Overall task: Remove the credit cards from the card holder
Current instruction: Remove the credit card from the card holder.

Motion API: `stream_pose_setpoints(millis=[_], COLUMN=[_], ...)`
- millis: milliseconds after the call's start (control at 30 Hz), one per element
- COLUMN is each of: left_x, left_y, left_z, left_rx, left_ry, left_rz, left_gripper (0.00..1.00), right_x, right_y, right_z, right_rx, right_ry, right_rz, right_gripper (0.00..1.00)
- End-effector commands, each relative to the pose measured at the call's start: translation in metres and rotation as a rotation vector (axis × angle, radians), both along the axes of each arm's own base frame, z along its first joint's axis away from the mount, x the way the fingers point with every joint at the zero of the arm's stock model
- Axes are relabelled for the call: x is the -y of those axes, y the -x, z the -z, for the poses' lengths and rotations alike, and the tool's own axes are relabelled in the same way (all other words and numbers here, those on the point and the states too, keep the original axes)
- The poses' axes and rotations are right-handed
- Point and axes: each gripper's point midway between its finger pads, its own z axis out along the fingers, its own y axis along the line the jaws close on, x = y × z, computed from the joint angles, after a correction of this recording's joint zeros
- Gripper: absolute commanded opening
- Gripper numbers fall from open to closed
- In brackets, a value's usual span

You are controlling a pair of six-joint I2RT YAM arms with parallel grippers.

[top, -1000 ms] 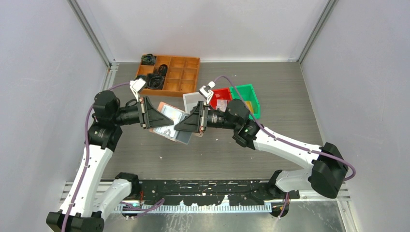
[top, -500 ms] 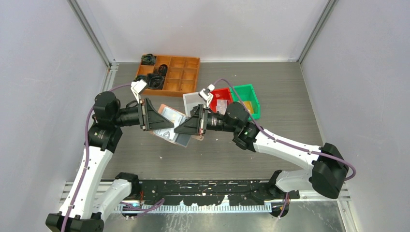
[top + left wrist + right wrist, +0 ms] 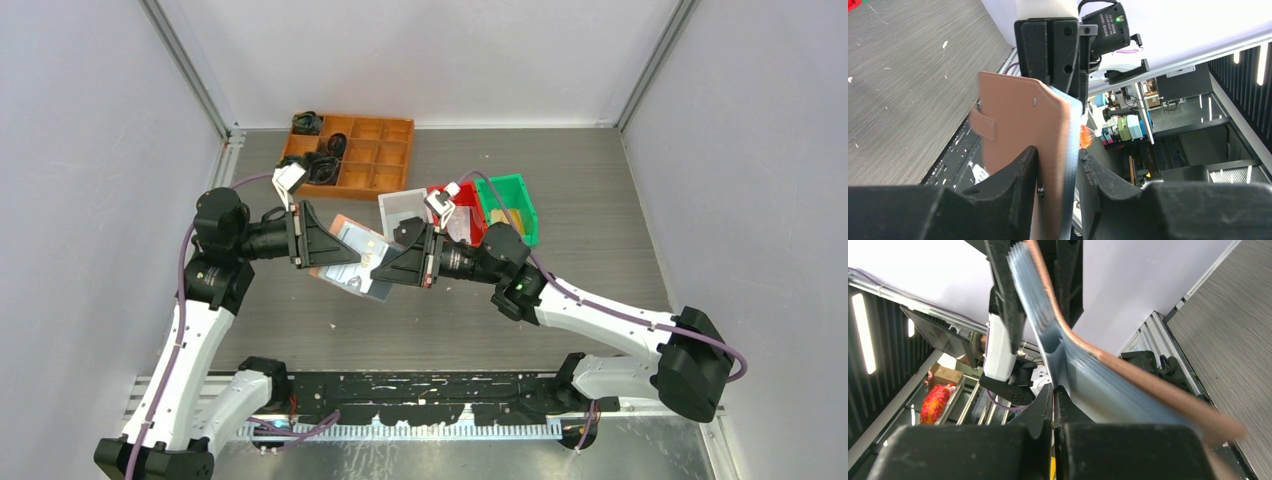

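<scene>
- Left gripper (image 3: 1057,156) is clamped on the card holder (image 3: 1018,120). The pink cover stands edge-on between its jaws, above the table (image 3: 908,75).
- Clear bluish sleeves (image 3: 1083,375) fan out of the holder toward the right gripper (image 3: 1053,396).
- Right jaws are fully closed at the sleeves' edge. Whether a card is pinched between them cannot be told.

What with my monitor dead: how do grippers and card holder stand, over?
Left gripper clamps card holder. Right gripper shut at its blue sleeves; whether it pinches anything, cannot tell. No obstruction seen.
</scene>
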Motion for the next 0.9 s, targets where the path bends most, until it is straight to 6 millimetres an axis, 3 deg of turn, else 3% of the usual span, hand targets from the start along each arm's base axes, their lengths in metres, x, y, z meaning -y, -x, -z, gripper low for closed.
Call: stream_pose_setpoints(millis=[0,133,367,867], left_x=[-0.0020,-0.0020,-0.0028,-0.0034], left_y=[0.0187,0.0186,0.0136,0.0110], left_z=[-0.0352,-0.0348,-0.0328,-0.0370], left_rx=[0.143,0.144,0.144,0.148], left_ry=[0.041,0.040,0.038,0.043], left_rz=[0.061,0.061,0.043,0.023], left_gripper=[0.38,0.38,0.17,0.14], right_x=[0.0049,0.0049,0.0051,0.0116], right_y=[-0.0075,-0.0073,-0.0062,-0.0047], right_z=[0.0147,0.0160,0.0140,0.0173], right_rx=[-0.010,-0.012,-0.007,-0.022], right_ry=[0.034,0.037,0.031,-0.012], right_rz=[0.050,0.050,0.044,0.062], right_gripper=[0.01,0.01,0.01,0.01])
